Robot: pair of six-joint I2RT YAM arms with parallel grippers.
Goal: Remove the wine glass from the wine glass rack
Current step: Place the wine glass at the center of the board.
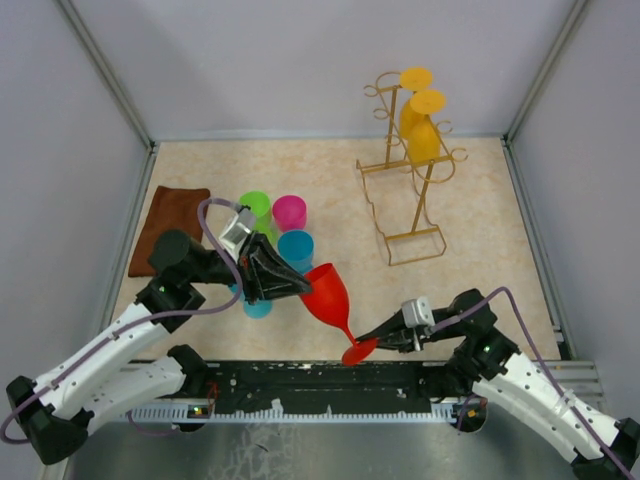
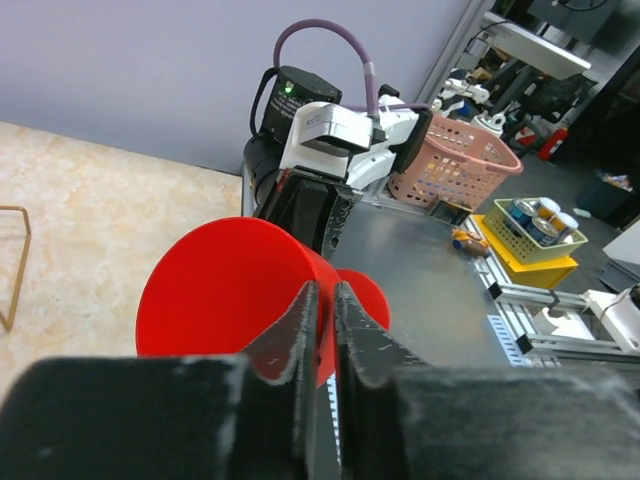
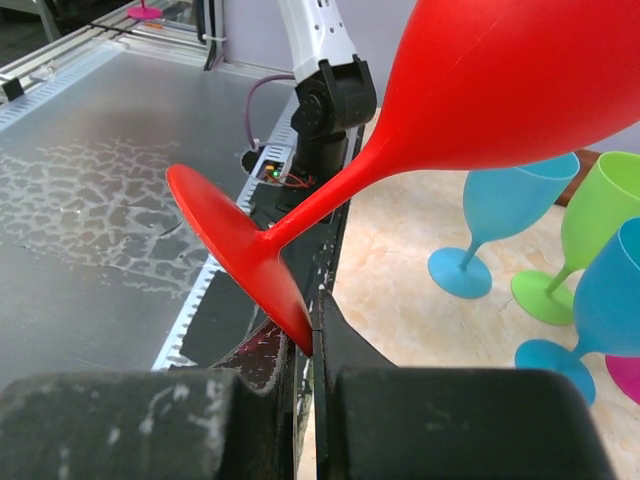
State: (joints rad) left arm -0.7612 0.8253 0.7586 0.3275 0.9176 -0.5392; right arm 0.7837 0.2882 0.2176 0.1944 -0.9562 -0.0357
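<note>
Where the two arms meet just beyond the near edge of the table, the right gripper (image 1: pixel 366 340) has its fingers together on the edge of the round foot of a red plastic wine glass (image 1: pixel 328 292). The right wrist view shows that thin disc slotted between the black pads of the right gripper (image 3: pixel 312 322), with the red plastic wine glass (image 3: pixel 500 90) rising away up and to the right. The glass hangs tilted above the beige marbled table top (image 1: pixel 480 270), foot toward the robot and bowl farther out and to the left. The left gripper (image 1: pixel 305 288) is clamped on the bowl's rim; in the left wrist view its fingers (image 2: pixel 327 300) stand nearly closed, with the wall of the red plastic wine glass (image 2: pixel 220 290) pinched between them. Just beyond the left gripper stands a cluster of coloured plastic goblets: a light blue one (image 1: pixel 296 248), a lime green one (image 1: pixel 255 205) and a magenta one (image 1: pixel 290 212), with another light blue foot (image 1: pixel 258 306) partly hidden under the gripper. A brown cloth (image 1: pixel 170 230) lies further left. Well apart from the held glass, at the far right, stands the golden-yellow wire wine glass rack (image 1: pixel 424 198), with two yellow plastic wine glasses (image 1: pixel 424 145) hanging on it, feet uppermost.
</note>
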